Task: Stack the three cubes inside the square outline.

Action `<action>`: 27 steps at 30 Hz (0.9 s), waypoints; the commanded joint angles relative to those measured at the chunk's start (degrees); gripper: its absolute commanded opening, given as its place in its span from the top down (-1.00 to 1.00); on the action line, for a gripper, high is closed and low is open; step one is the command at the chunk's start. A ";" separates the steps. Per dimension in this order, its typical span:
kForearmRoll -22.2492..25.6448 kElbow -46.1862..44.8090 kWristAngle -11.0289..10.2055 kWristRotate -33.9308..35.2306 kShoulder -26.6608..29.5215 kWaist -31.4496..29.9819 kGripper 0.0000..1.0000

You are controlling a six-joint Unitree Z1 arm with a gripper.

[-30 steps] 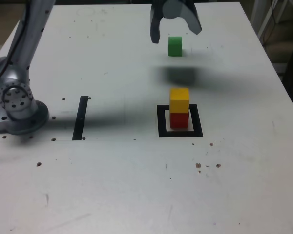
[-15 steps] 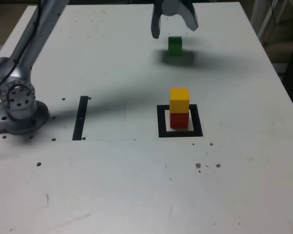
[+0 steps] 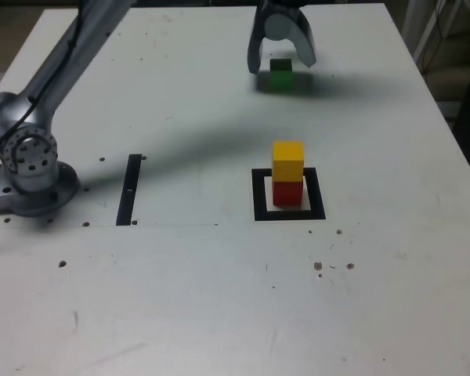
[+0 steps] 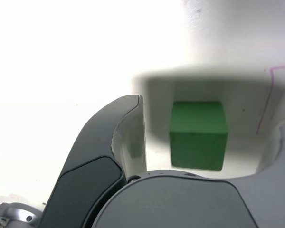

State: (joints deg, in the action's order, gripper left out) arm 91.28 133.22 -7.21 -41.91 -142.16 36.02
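The desk (image 3: 188,298) has a pale, matt top, smooth but flecked with small dark marks. The arm's base (image 3: 27,168) looks like brushed grey metal with a dull sheen. The gripper (image 3: 281,56) shows smooth dark-grey jaws with a faint gloss, seemingly plastic. The green cube (image 4: 198,135), yellow cube (image 3: 287,160) and red cube (image 3: 287,193) look matt and smooth. The square outline (image 3: 259,196) is flat matt black.

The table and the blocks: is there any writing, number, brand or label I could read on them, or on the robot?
No readable text anywhere.
Green cube, yellow cube, red cube: plain faces.
Square outline and black strip: plain black, no lettering.
Table: only dark specks; the wrist view shows a thin pink pen line, a stroke, not a letter.
Arm base and gripper: no legible brand.
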 commanded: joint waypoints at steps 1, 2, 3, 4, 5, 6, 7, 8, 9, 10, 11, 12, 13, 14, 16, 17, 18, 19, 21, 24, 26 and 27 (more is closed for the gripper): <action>0.72 0.57 0.05 0.14 -0.49 -0.19 -0.55; 0.72 0.71 -0.02 0.26 -0.61 -0.28 -0.46; 0.72 0.82 -0.14 0.41 -0.69 -0.37 -0.36; 0.70 0.92 -0.31 0.57 -0.73 -0.46 -0.26; 0.69 1.00 -0.52 0.73 -0.75 -0.56 -0.13; 0.66 1.09 -0.74 0.88 -0.75 -0.67 0.00; 0.60 1.17 -0.94 0.99 -0.75 -0.75 0.13; 0.54 1.24 -1.11 1.06 -0.75 -0.84 0.25; 0.49 1.31 -1.25 1.10 -0.76 -0.90 0.35; 0.43 1.35 -1.35 1.12 -0.77 -0.96 0.43; 0.39 1.38 -1.41 1.13 -0.79 -1.00 0.50; 0.35 1.40 -1.42 1.13 -0.82 -1.03 0.53; 0.34 1.41 -1.40 1.14 -0.85 -1.04 0.55; 0.35 1.42 -1.36 1.15 -0.87 -1.04 0.55; 0.38 1.43 -1.26 1.21 -0.91 -1.04 0.55; 0.41 1.43 -1.18 1.24 -0.94 -1.04 0.55; 0.41 1.41 -1.12 1.28 -0.95 -1.04 0.55; 0.42 1.40 -1.07 1.31 -0.97 -1.04 0.55; 0.43 1.35 -0.96 1.35 -1.01 -1.04 0.55; 0.41 1.28 -0.72 1.39 -1.07 -1.04 0.55; 0.40 1.25 -0.53 1.39 -1.09 -1.04 0.55; 0.40 1.25 -0.43 1.39 -1.10 -1.04 0.55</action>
State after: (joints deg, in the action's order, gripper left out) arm 91.20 134.37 -7.79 -40.63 -142.80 35.11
